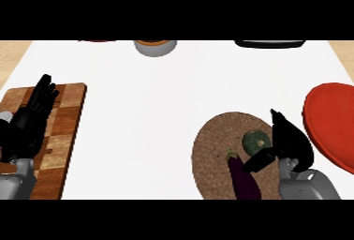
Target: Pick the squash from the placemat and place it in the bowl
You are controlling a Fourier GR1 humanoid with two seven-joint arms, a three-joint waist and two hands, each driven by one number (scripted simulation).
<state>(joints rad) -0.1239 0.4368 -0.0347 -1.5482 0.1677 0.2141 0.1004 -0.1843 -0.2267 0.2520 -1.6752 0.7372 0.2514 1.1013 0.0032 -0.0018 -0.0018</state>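
Bench centre wide open between cutting board and placemat. Eggplant lies just beside squash. Red bowl near right edge.

Colours we log, lower right of frame

Green squash, purple eggplant, brown woven placemat, red bowl; checkered wooden board at left.

The right hand hangs over the right edge of the placemat, which lies on the desk. The squash sits on the placemat just left of this hand, the eggplant nearer and to its left. The bowl lies right of it. Far left, the left hand rests over the cutting board.
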